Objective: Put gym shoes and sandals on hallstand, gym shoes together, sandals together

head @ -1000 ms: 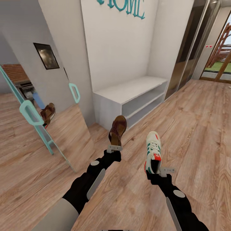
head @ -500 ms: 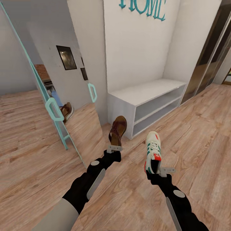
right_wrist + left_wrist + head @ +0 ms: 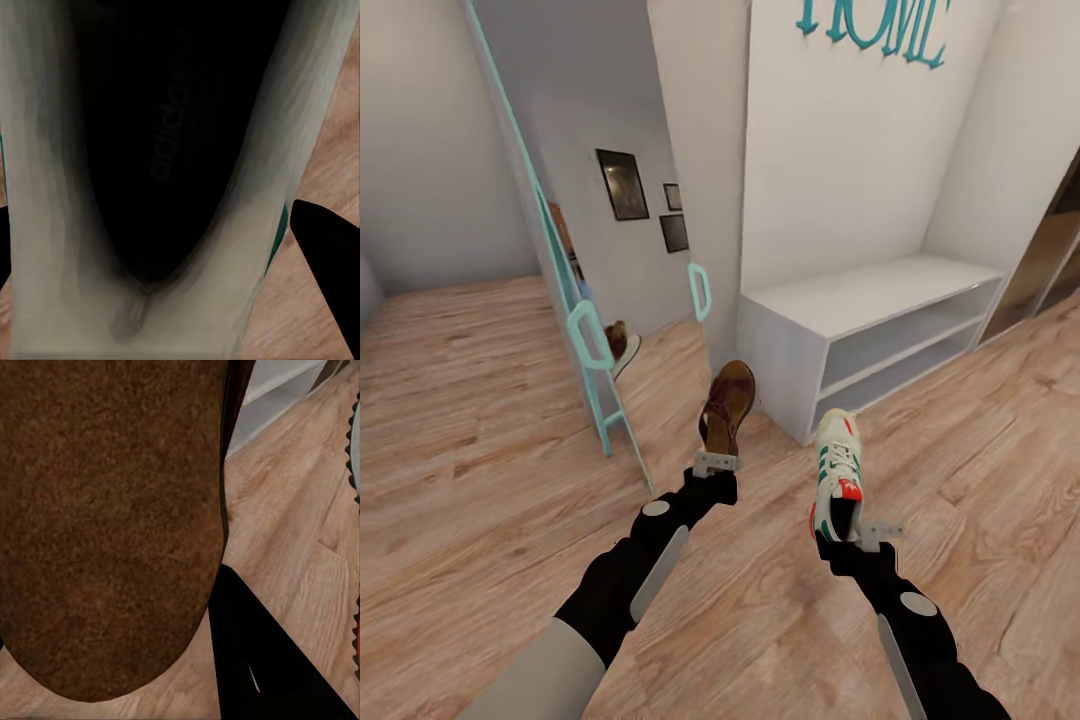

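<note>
My left gripper (image 3: 717, 462) is shut on the heel end of one dark brown sandal (image 3: 728, 405), held up off the floor with its toe pointing away from me. The sandal's tan insole (image 3: 112, 525) looms close in the left wrist view, beside a dark finger (image 3: 255, 660). My right gripper (image 3: 857, 535) is shut on the heel of one white gym shoe (image 3: 837, 470) with green stripes and red patches, also held above the floor. The right wrist view looks into the shoe's dark inside (image 3: 172, 150), with a finger (image 3: 330, 240) alongside. The hallstand is in view.
A low white rack (image 3: 870, 300) with two open shelves stands ahead right, under teal lettering (image 3: 870, 25) on the wall. A teal-framed mirror (image 3: 575, 330) leans ahead left, reflecting the sandal. Wooden floor (image 3: 480, 480) spreads around. A dark sliding door (image 3: 1060, 250) shows at the right edge.
The whole picture has shifted: the camera turned left, so rack, lettering and mirror sit further right. Both arms and the held sandal and gym shoe keep the same pose.
</note>
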You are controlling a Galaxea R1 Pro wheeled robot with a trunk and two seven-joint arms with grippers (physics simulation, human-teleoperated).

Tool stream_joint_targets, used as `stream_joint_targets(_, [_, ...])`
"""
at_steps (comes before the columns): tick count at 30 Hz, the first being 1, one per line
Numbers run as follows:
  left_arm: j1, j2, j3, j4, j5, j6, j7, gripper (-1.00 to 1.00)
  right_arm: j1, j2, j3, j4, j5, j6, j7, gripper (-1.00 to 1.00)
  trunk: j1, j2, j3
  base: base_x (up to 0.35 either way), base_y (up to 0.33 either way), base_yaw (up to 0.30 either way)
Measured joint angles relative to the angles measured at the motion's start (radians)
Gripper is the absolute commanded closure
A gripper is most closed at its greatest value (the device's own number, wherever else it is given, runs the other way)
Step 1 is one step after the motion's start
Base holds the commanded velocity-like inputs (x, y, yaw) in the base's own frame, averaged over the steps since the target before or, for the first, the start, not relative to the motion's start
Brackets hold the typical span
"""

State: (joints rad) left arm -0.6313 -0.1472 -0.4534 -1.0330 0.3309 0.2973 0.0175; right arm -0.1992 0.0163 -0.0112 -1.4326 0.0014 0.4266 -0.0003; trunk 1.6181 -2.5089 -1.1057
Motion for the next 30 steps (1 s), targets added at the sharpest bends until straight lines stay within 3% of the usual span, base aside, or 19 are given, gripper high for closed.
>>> stream_joint_targets(7, [0.001,0.000,-0.004,-0.001,-0.001,-0.003,-0.001,1.00,0.000,0.000,0.000,0.000,0.000,0.000,0.000,1.00,0.000,0.000,0.006,0.000,0.000,0.277])
stream_joint_targets(13, [0.002,0.000,-0.071,-0.002,-0.002,-0.005,-0.001,1.00,0.000,0.000,0.000,0.000,0.000,0.000,0.000,1.00,0.000,0.000,0.011,0.000,-0.025,0.276])
stream_joint_targets(30, [0.002,0.000,-0.077,-0.002,-0.003,-0.005,0.000,1.00,0.000,0.000,0.000,-0.001,0.000,0.001,0.000,1.00,0.000,0.000,0.026,0.000,-0.321,0.274])
